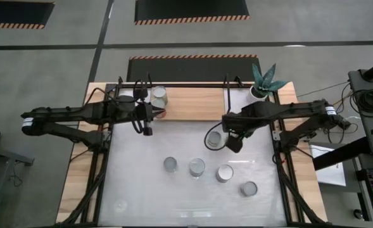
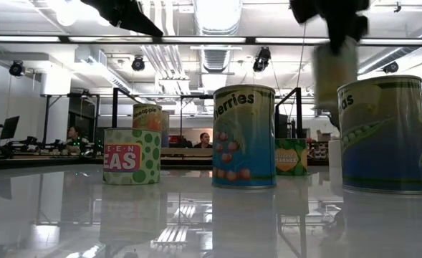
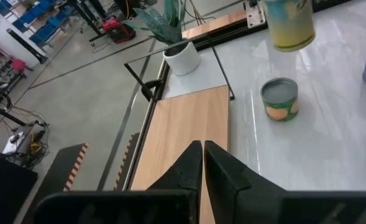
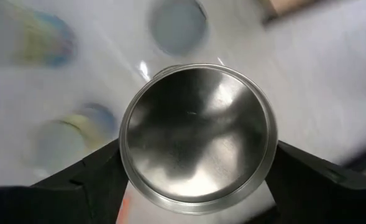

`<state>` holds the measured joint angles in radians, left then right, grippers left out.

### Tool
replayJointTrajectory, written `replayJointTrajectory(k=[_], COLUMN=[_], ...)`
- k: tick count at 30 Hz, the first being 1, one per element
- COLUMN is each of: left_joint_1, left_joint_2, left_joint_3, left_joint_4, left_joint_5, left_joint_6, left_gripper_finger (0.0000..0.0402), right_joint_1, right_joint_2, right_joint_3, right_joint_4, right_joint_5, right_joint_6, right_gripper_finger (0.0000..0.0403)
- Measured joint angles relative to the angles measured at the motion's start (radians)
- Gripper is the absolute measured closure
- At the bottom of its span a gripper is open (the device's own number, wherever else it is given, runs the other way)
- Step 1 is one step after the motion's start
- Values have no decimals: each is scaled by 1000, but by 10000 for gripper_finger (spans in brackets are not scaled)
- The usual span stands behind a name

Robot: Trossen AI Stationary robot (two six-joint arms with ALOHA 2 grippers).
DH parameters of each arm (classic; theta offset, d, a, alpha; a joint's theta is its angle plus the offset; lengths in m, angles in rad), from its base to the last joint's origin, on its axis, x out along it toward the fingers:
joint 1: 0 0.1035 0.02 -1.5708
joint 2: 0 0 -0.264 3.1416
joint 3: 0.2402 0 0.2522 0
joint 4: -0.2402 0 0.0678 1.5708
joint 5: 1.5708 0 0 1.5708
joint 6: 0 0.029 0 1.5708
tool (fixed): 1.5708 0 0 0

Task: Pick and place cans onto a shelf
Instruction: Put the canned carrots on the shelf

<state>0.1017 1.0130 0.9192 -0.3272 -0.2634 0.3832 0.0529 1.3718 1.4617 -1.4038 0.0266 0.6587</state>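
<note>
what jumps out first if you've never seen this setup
The right gripper has a tin can clamped between its fingers, lifted off the white table. Four more cans stand in a loose row toward the table's front. Other cans stand on the wooden shelf, beside the shut left gripper.

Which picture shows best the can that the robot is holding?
The right wrist view: the held can fills it, fingers on both sides. The high view hides it under the gripper, the low view shows it blurred and lifted, the left wrist view cropped.
</note>
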Motion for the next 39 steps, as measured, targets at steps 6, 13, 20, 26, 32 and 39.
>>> replayJointTrajectory(k=[6,13,20,26,32,39], left_joint_1=[0,1,1,1,1,1], left_joint_2=[0,-2,-34,-128,-253,-358], left_joint_3=[-4,-33,-130,-159,-202,-234], left_joint_4=[-13,161,329,257,196,198], left_joint_5=[2,192,153,93,89,89], left_joint_6=[15,49,55,53,42,41], left_gripper_finger=[402,402,402,402,402,402], right_joint_1=[-15,-123,-253,-334,-366,-366], right_joint_2=[48,227,454,567,643,676], right_joint_3=[118,286,504,609,634,634], right_joint_4=[179,235,219,190,186,211], right_joint_5=[65,80,75,27,19,18], right_joint_6=[-184,-529,-825,-947,-971,-949], right_gripper_finger=[94,93,92,92,92,92])
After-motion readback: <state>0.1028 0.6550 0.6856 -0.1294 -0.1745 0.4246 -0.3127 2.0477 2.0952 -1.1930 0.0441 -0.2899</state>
